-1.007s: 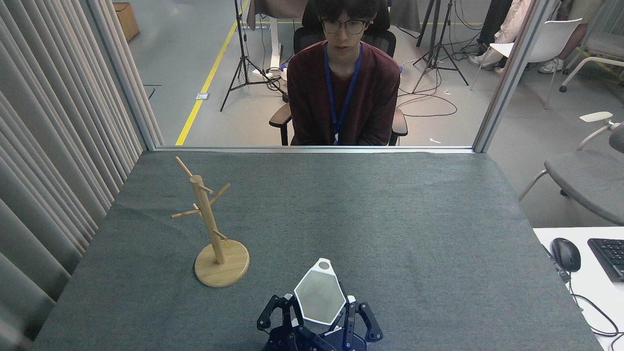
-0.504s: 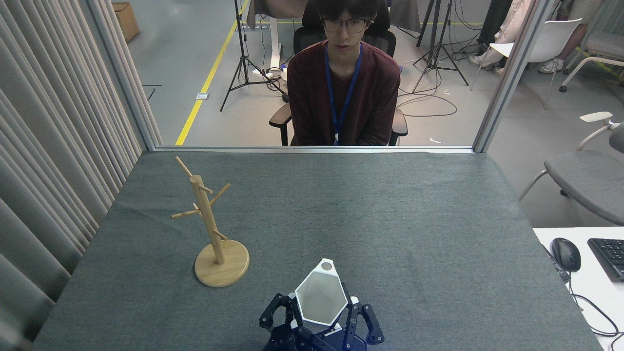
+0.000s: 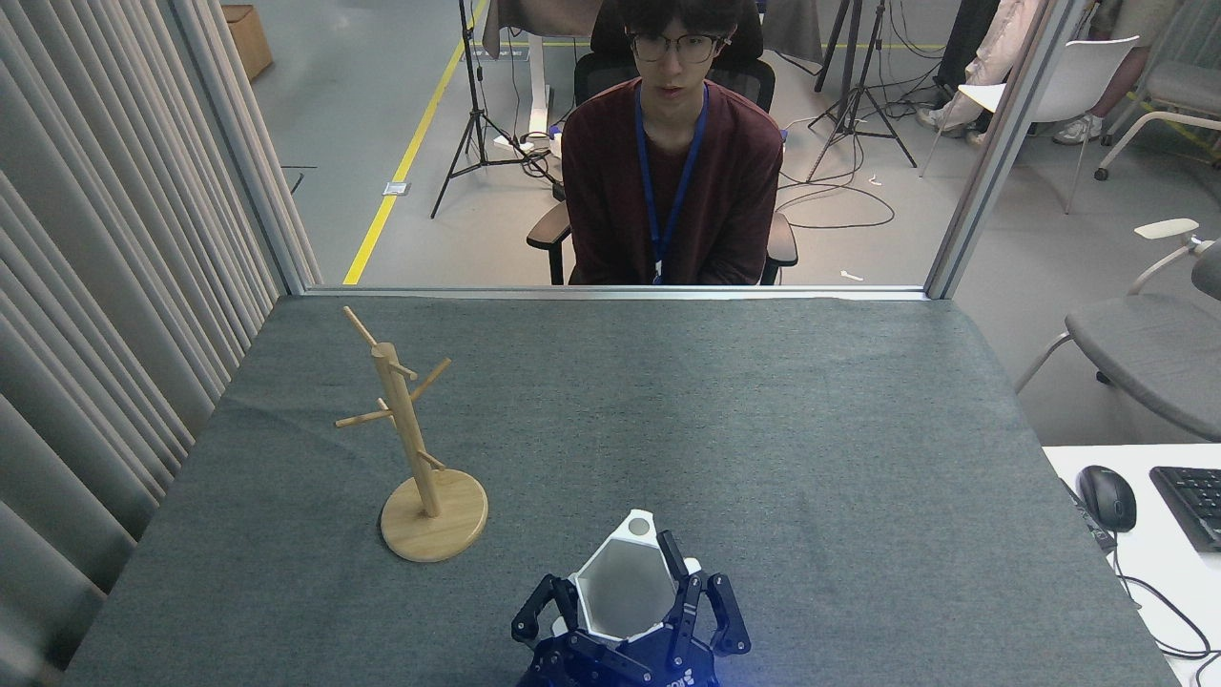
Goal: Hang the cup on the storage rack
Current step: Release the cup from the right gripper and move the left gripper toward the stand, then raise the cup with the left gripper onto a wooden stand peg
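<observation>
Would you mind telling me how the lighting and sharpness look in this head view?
Head view: even, soft lighting; the storage rack casts almost no shadow; the cup interior looks grey and shaded; a blue glow shows below the end effector; focus is sharp throughout.

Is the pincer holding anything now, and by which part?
The pincer holds the white faceted hexagonal cup, its fingers closed against the cup's outer side walls near the rim. Which arm it belongs to cannot be told.
</observation>
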You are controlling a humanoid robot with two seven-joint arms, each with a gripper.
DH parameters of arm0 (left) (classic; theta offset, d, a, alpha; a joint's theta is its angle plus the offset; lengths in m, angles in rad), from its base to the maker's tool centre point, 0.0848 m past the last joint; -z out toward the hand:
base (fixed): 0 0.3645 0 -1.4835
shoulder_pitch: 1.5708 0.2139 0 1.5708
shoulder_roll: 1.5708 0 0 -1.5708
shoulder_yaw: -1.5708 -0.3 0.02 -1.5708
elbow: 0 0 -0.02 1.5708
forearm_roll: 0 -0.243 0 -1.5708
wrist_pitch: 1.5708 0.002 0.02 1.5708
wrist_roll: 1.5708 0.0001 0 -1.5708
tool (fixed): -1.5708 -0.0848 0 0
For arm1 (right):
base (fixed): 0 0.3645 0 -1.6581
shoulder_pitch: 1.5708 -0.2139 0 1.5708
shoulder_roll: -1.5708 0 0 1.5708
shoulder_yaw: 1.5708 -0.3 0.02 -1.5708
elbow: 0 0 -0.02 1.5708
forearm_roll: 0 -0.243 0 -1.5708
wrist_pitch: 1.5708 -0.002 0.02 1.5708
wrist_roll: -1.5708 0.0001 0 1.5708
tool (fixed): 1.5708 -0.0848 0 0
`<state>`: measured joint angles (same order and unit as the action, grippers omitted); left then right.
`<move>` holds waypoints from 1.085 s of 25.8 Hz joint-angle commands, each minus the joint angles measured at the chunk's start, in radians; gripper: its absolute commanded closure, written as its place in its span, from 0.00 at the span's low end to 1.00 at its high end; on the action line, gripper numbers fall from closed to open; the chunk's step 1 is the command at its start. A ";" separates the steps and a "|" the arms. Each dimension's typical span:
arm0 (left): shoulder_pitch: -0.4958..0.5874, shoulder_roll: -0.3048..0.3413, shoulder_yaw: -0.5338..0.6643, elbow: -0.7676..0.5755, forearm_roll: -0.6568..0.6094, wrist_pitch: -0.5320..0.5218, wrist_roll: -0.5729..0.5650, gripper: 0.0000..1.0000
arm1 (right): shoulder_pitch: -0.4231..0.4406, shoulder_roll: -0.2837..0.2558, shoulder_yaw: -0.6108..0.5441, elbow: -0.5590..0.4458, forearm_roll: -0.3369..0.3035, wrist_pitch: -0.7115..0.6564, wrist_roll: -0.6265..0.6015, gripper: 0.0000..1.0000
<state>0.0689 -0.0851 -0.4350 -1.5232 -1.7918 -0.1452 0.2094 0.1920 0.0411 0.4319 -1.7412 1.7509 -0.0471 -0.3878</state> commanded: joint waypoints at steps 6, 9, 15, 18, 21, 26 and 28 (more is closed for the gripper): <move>0.002 0.002 0.001 -0.003 0.002 0.006 0.002 0.48 | -0.126 0.009 -0.321 0.034 -0.323 0.147 0.063 0.01; 0.003 0.002 0.004 -0.002 0.002 0.009 0.004 0.48 | -0.103 -0.049 -0.413 0.088 -0.317 0.128 0.105 0.01; 0.015 0.008 0.018 -0.009 0.006 0.038 0.004 0.47 | 0.027 -0.138 -0.424 0.126 -0.281 0.073 0.132 0.01; 0.022 0.011 0.081 -0.028 0.011 0.041 0.004 0.47 | 0.035 -0.156 -0.429 0.127 -0.283 0.052 0.130 0.01; 0.026 0.011 0.173 -0.041 0.012 0.049 0.004 0.48 | 0.030 -0.164 -0.429 0.127 -0.283 0.050 0.130 0.01; 0.072 0.022 0.357 -0.124 0.012 0.070 0.002 0.49 | 0.027 -0.182 -0.427 0.129 -0.283 0.050 0.130 0.01; 0.091 0.027 0.437 -0.152 0.012 0.084 0.002 0.52 | 0.023 -0.188 -0.427 0.129 -0.281 0.049 0.130 0.01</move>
<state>0.1326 -0.0655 -0.1041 -1.6341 -1.7797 -0.0750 0.2137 0.2196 -0.1379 0.0042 -1.6129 1.4686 0.0035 -0.2570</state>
